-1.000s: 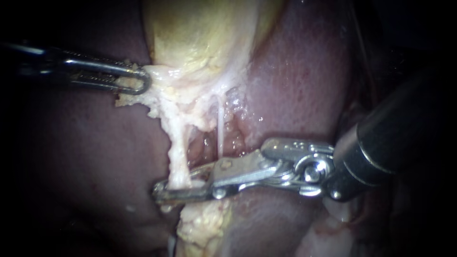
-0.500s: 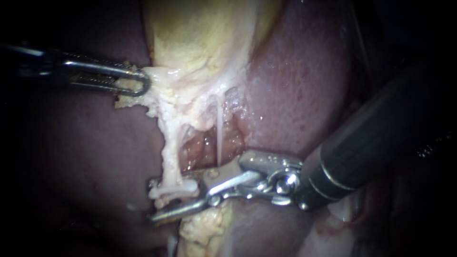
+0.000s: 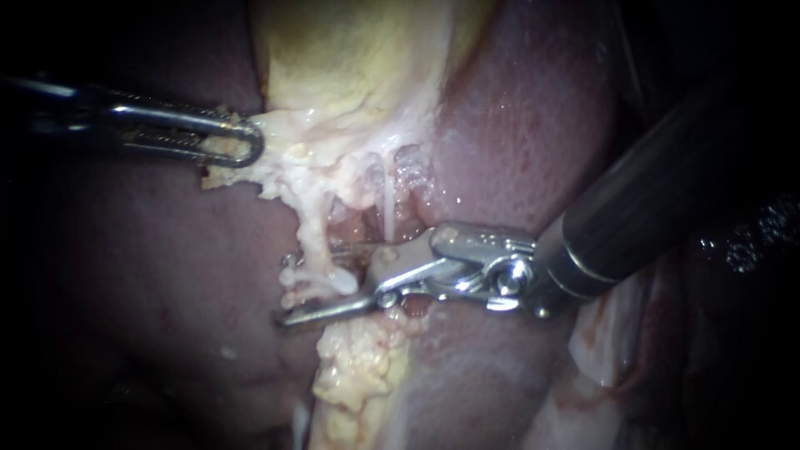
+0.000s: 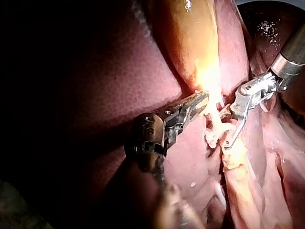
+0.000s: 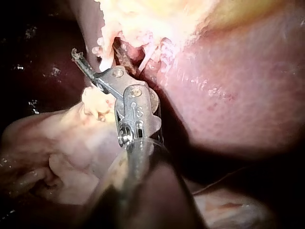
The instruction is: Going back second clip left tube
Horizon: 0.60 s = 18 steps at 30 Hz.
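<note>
since half a second ago the right instrument has gone upward against the liver. the lower end of the left tube went up with it and is now shorter and bunched. the left instrument has not moved.

the jaws of the right instrument stand apart. the lower jaw is a long thin bar under the tube's end, and the upper jaw shows only faintly above it. between them lies the end of the left tube, with a white clip across it. the jaws do not press on it.

the jaws of the left instrument are clamped on the pale tissue at the foot of the gallbladder, where the left tube begins. the right tube, thin and pale, runs down just beside the left one, to the joint of the right instrument.

in the left wrist view the open jaws of the right instrument are just ahead of the left instrument's tip, with the white tube end between the two. in the right wrist view its own jaws spread around the same pale strand.
</note>
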Each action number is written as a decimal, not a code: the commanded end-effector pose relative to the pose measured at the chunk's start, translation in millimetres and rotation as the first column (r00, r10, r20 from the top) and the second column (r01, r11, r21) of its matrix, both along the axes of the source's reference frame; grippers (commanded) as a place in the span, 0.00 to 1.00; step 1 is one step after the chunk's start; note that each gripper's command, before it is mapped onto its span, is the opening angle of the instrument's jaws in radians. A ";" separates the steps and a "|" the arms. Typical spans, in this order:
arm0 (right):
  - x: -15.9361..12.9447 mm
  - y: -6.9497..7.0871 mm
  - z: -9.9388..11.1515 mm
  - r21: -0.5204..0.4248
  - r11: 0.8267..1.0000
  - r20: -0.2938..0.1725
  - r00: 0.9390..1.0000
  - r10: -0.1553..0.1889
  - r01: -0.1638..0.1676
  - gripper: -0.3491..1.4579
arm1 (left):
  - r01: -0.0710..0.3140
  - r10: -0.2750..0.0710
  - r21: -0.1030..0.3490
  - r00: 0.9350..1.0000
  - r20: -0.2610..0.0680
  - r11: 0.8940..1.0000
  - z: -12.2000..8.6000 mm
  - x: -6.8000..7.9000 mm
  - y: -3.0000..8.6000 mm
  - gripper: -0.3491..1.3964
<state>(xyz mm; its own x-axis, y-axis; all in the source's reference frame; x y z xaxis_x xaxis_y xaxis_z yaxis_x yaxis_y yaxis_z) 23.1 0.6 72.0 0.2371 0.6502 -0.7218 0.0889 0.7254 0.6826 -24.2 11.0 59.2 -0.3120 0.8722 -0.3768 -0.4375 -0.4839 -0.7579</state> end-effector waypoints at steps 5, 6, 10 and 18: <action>-1.0 0.9 -0.3 -0.001 1.000 0.007 1.000 0.014 -0.014 0.46 | 0.000 0.000 0.001 1.000 0.001 1.000 -0.1 0.0 0.0 0.00; -1.1 1.0 -0.3 -0.001 1.000 0.007 1.000 0.015 -0.015 0.46 | 0.000 0.000 0.001 1.000 0.001 1.000 -0.1 0.0 0.0 0.00; -1.7 0.8 -0.4 -0.012 1.000 0.009 1.000 0.023 -0.023 0.47 | 0.000 0.000 0.001 1.000 0.001 1.000 -0.1 0.0 0.0 0.00; -5.4 -0.2 -2.2 -0.144 0.988 0.006 0.998 -0.058 0.058 0.47 | -0.001 0.001 0.001 1.000 0.001 1.000 -0.1 0.1 0.0 0.00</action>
<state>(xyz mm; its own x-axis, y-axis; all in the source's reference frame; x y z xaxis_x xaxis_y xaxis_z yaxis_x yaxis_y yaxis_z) 17.0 0.3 69.4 0.2749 0.5061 -0.8175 0.1433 0.8192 0.5553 -24.1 10.9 59.1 -0.3121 0.8726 -0.3758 -0.4371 -0.4831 -0.7587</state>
